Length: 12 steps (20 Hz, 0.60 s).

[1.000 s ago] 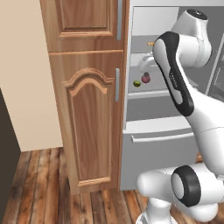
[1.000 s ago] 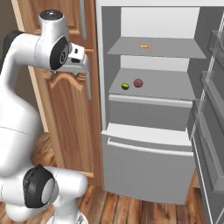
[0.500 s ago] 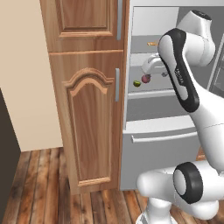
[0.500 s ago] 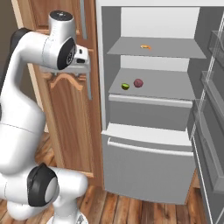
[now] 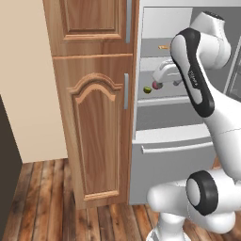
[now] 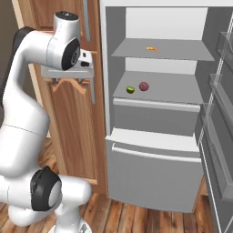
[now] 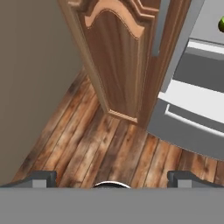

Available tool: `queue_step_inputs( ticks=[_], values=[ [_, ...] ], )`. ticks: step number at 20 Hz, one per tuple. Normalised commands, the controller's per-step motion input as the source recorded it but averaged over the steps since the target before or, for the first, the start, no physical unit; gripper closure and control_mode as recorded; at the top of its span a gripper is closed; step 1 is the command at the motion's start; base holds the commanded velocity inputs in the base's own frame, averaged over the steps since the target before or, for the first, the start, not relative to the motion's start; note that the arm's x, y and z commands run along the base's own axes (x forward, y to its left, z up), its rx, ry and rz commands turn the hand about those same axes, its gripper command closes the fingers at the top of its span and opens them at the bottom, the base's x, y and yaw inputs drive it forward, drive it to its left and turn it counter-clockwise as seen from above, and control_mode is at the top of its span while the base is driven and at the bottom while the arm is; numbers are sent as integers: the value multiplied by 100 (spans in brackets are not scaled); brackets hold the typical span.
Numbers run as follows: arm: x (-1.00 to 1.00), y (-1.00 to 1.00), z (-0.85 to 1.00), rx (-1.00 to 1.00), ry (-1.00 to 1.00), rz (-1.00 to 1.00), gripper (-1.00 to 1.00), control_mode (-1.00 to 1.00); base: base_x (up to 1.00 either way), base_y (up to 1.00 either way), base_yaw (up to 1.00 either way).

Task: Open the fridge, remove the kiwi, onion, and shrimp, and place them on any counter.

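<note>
The fridge (image 6: 154,168) stands open, its door swung out to the right. On its middle shelf the green kiwi (image 6: 130,89) lies just left of the reddish-purple onion (image 6: 144,86). The orange shrimp (image 6: 152,48) rests on the shelf above. From the other side I see the kiwi (image 5: 147,89), the onion (image 5: 156,85) and the shrimp (image 5: 163,47) again. My gripper (image 6: 69,82) hangs open and empty in front of the wooden cabinet, left of the fridge and outside it. Its fingertips (image 7: 43,177) stand wide apart, pointing down at the floor. The counter is out of view.
A tall brown wooden cabinet (image 5: 96,127) with a grey bar handle (image 5: 126,91) stands against the fridge's left side. The fridge's bottom drawer (image 7: 192,103) is shut. The door shelves (image 6: 218,113) jut out on the right. Wooden floor (image 7: 100,148) lies below.
The hand has sunk a little and the arm has leaned slightly toward the fridge. The jaws stay wide apart. The kiwi, onion and shrimp have not moved.
</note>
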Motion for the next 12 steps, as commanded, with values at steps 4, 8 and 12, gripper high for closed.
queue_step_inputs(
  ticks=[4,8,12],
  values=[
    [0,0,-8,0,0,0,-100,-100,0,0,0],
    [0,0,0,0,0,0,-100,100,0,-21,2],
    [0,0,0,0,0,0,-100,100,0,-46,0]
  ],
)
